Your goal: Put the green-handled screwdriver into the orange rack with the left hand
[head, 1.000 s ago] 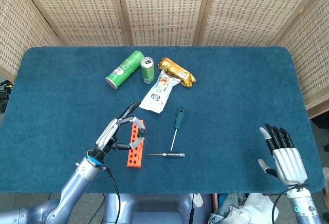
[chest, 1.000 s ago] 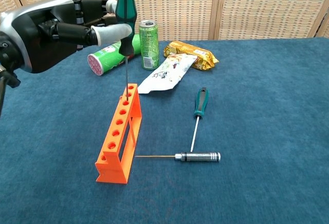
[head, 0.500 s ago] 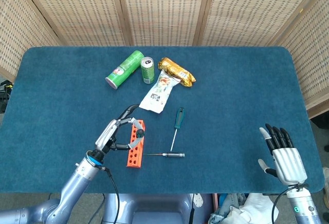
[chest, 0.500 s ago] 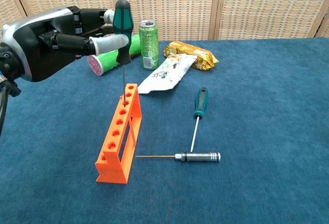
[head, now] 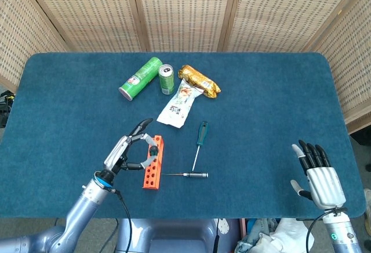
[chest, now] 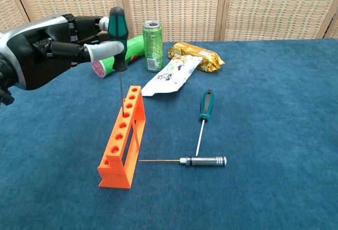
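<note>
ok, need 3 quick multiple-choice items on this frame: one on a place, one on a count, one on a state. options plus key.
1. Where does the held green-handled screwdriver stand?
A. Flat beside the can
B. Upright, its shaft down at a hole of the orange rack
C. In the right hand

2. How many screwdrivers lie flat on the table?
A. None
B. Two
C. Four

3. What state is the right hand in?
A. Empty, fingers apart
B. Holding the can
C. Pressing on the rack

Key: 1 B, the left hand grips the handle above the rack. 2 B, the second green-handled one and the metal-handled one. 3 A, the head view shows it spread and holding nothing.
</note>
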